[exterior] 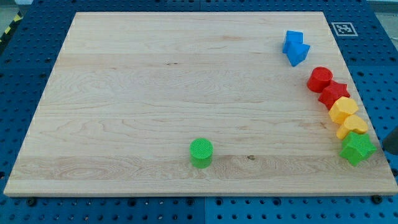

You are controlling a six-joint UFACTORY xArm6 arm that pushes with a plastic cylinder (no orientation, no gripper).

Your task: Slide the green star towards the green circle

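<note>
The green star (pixel 357 148) lies near the board's right edge, low in the view. The green circle (pixel 201 152) stands far to its left, near the bottom edge, at about the same height in the view. A dark rod enters at the view's right edge, and my tip (pixel 387 148) is just right of the green star, close to it. Whether the tip touches the star cannot be told.
A chain of blocks runs up from the green star along the right edge: a yellow block (pixel 353 126), a second yellow block (pixel 343 109), a red star (pixel 334 93) and a red circle (pixel 319 79). Two blue blocks (pixel 296 47) sit at the top right. The wooden board (pixel 155 93) lies on a blue pegboard.
</note>
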